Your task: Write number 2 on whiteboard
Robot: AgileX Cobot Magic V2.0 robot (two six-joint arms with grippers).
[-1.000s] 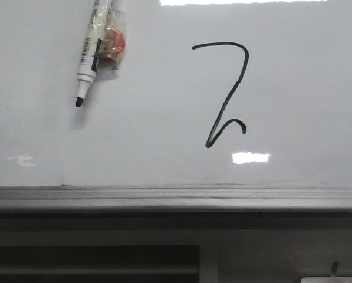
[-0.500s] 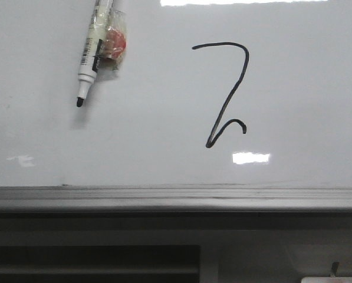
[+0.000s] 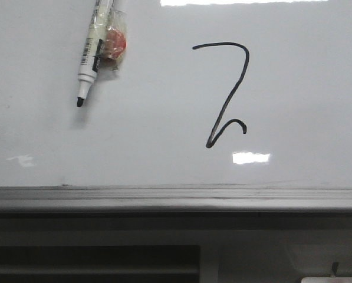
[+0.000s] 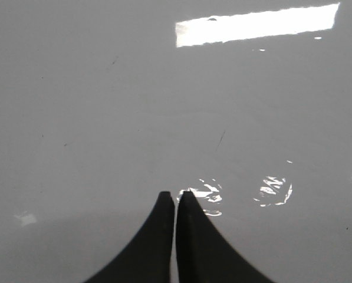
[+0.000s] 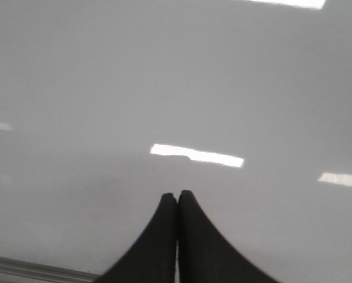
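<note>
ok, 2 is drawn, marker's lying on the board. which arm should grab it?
Left, probably. The marker lies on the left arm's side of the whiteboard, left of the number 2. The left fingers and right fingers are shut, empty; neither wrist view shows it.

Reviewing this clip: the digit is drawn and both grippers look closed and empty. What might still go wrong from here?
1. The thin black hand-drawn number 2 may be fresh ink; an arm sweeping across the glossy white whiteboard might smear it.
2. The uncapped white marker pen has its black tip exposed near the board; a nudge could leave a stray mark.
3. The left gripper and right gripper are shut, holding nothing, so recapping needs a fresh grasp.
</note>
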